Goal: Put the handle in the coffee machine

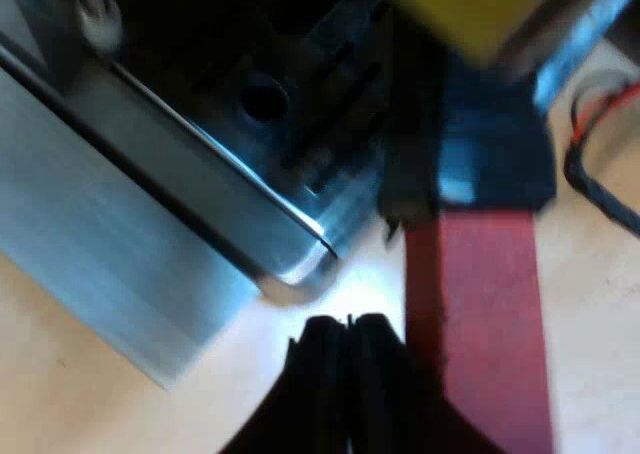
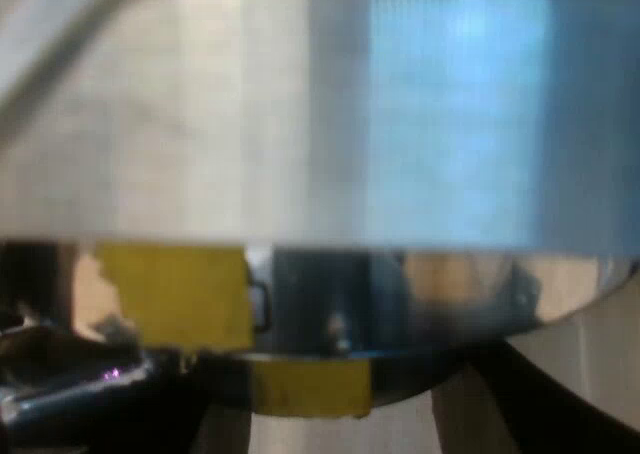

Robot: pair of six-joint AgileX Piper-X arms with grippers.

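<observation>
A pale wooden desk is carrying everything here.

Through the left arm's camera, the espresso machine is showing its brushed-metal base. One rounded corner is resting on the desk, and a dark underside with a round hole is opening up behind it. The left gripper is sitting close to the desk just off that corner. Its two black fingers are pressing together with nothing between them. Just beside them a broad red band is lying along the desk and running away towards a blue piece. The blur is keeping me from telling whether that red is the handle's end. Beyond the blue piece a yellow patch is showing.

Through the right arm's camera, the machine's brushed-metal panel is looming very near. A dark gap is opening under its lower edge. A curved metal rim, which I am taking for the holder, is sitting there just beneath the machine, with yellow showing on it and behind it. I cannot tell whether it is locked in. The right gripper is waiting right below that rim, and I cannot tell whether it is open, closed or gripping anything.
</observation>
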